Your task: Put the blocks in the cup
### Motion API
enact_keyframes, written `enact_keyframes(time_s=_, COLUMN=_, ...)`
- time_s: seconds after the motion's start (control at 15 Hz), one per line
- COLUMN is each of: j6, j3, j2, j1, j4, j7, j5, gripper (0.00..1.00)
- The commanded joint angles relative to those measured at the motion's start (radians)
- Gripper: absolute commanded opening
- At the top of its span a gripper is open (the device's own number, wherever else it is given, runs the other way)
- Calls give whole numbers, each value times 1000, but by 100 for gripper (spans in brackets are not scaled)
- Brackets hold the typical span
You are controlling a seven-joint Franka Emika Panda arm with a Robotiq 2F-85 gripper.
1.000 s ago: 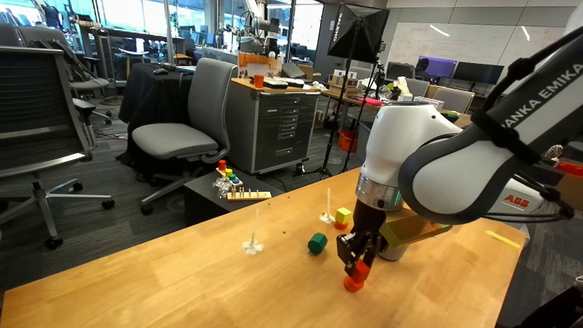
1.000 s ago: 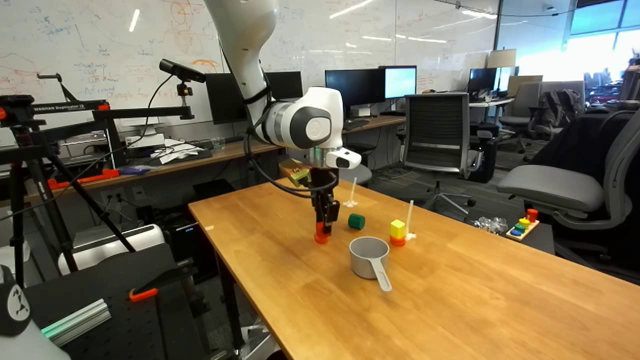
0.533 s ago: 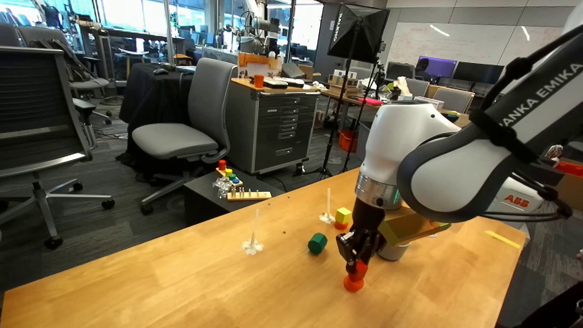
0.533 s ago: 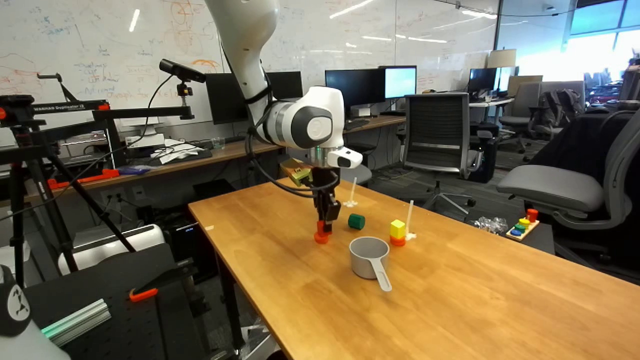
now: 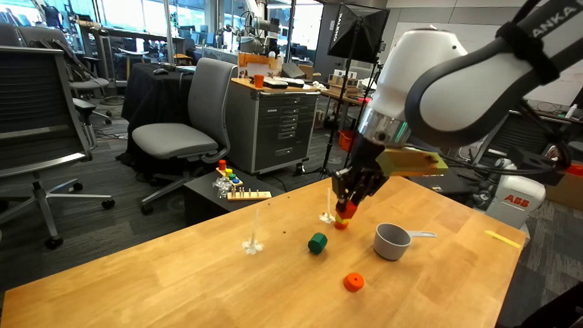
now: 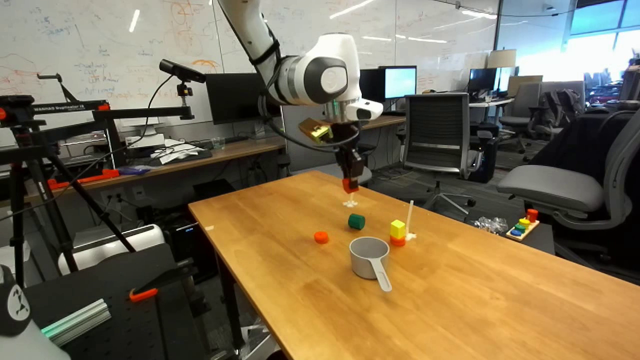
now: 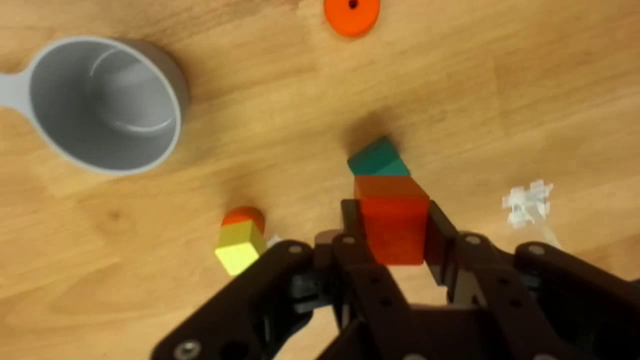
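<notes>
My gripper [image 7: 392, 225] is shut on the red block [image 7: 395, 235] and holds it above the table, as both exterior views show [image 5: 347, 210] [image 6: 350, 187]. The grey cup [image 6: 367, 265] stands upright; in the wrist view [image 7: 175, 75] it lies left of my gripper and its visible inside is empty. The green block [image 7: 378, 156] lies on the table, partly hidden behind the red block there. The yellow block [image 6: 398, 228] sits on an orange round piece [image 6: 398, 241]. An orange round block [image 5: 354, 282] with a small hole lies alone.
Two thin pale sticks [image 5: 256, 230] [image 5: 328, 205] stand upright, fixed to the wooden table [image 5: 191, 278] with clear tape. The yellow stack is beside one stick [image 6: 409, 220]. A toy strip [image 6: 523, 227] lies on a black side table beyond the edge.
The red block has been lifted off the orange round block, which stays in place. My gripper has risen and moved toward the sticks' side, uncovering the cup. The gripper has tilted.
</notes>
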Motion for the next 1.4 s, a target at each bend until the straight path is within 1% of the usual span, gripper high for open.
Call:
enact_keyframes(time_s=0.0, j6=-38, j3=-45, j2=-115, j1=-25, j4=-50, j7=18, j5=-36, gripper=10)
enact_keyframes(time_s=0.33, j6=-45, j3=-82, j2=-160, j1=-63, j4=-106, j7=35, j5=-88, gripper=11)
enact_keyframes(time_s=0.53, j6=-40, j3=-79, j2=-160, j1=-67, j4=-155, j7=47, j5=-107, gripper=11)
enact_keyframes(time_s=0.8, j6=-47, j3=-64, j2=-146, j1=-69, j4=-204, j7=48, j5=-93, gripper=11)
enact_keyframes(time_s=1.0, j6=-53, j3=-61, j2=-131, j1=-73, j4=-215, j7=51, j5=-86, gripper=11)
enact_keyframes(time_s=1.33, j6=-68, j3=-63, j2=-106, j1=-82, j4=-200, j7=56, j5=-80, gripper=11)
